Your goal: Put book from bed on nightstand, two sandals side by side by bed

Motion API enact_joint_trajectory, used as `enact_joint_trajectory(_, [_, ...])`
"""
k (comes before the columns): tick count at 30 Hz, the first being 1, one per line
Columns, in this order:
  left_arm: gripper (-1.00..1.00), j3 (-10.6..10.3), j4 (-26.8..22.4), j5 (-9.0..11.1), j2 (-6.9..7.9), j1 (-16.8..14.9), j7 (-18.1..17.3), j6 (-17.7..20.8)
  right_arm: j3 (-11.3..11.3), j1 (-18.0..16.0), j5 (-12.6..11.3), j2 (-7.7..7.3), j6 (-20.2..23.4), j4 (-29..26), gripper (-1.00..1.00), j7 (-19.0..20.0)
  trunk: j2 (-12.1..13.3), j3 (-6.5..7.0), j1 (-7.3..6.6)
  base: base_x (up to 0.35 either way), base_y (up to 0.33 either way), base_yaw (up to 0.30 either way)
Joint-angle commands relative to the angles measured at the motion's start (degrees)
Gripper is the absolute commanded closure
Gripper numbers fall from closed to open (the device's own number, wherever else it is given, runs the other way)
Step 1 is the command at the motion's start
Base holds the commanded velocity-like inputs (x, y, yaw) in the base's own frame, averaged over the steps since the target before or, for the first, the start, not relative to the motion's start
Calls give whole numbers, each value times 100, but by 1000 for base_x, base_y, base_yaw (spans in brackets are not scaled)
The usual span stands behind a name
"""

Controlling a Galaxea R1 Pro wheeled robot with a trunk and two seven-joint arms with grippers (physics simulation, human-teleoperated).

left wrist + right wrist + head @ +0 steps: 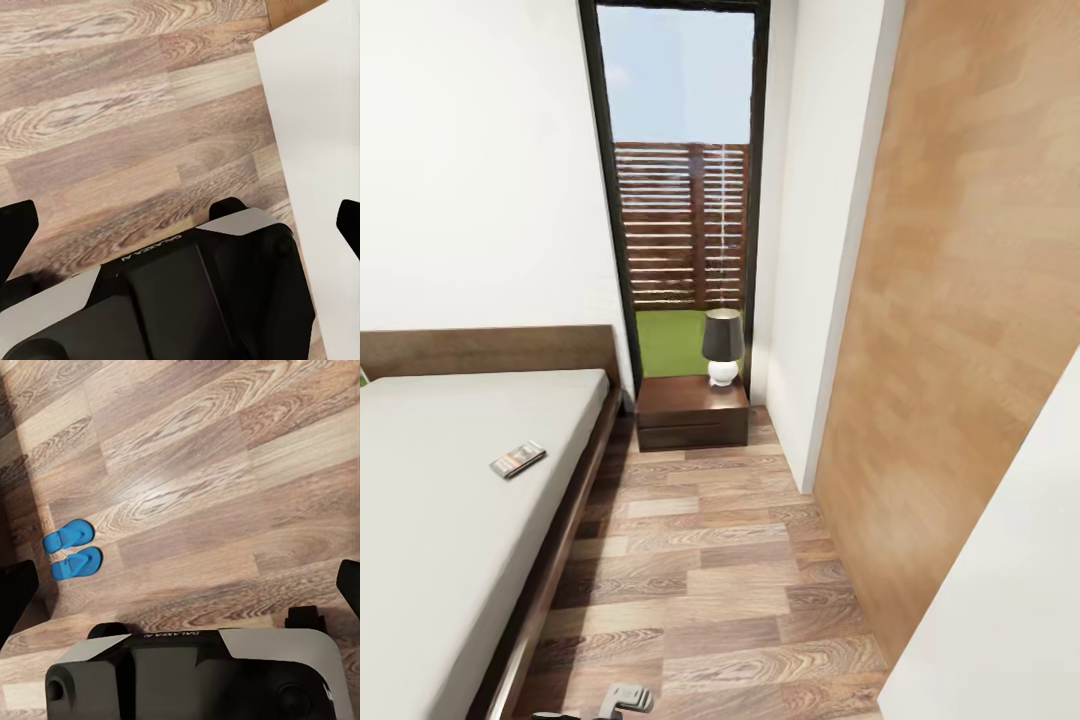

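The book (518, 459) lies flat on the pale mattress of the bed (450, 520), near its floor-side edge. A dark brown nightstand (692, 412) stands past the bed's head corner, under the window. The two blue sandals (71, 550) lie side by side on the plank floor, close together, beside a dark shadow. My left gripper (181, 229) hangs open over the floor and my own base, with nothing between its fingers. My right gripper (181, 589) is open too, empty, with the sandals off to one side beyond one fingertip (15, 600).
A lamp (722, 345) with a dark shade takes up the right part of the nightstand top. A tan wooden door (960, 330) and white wall close the aisle on the right. The plank floor (710, 570) runs between bed and door. My dark base (187, 675) sits below both wrists.
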Motion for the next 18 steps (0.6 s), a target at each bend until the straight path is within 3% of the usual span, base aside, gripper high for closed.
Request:
enact_joint_trajectory(1, [-100,-32,-10,45,2,-3,-20,48,46,-10,-60,1,-3,21,-100,34,-12,-12,4,111,-109,0])
enact_joint_trajectory(13, [-100,-30,-10,51,2,-3,-19,48,46,-10,-62,2,-5,21,-100,26,-12,-12,4,88,-67,0])
enact_joint_trajectory(18, [-100,-30,-10,47,2,-3,-19,48,46,-10,-61,3,-5,23,-100,25,-12,-12,4,244,-5,0])
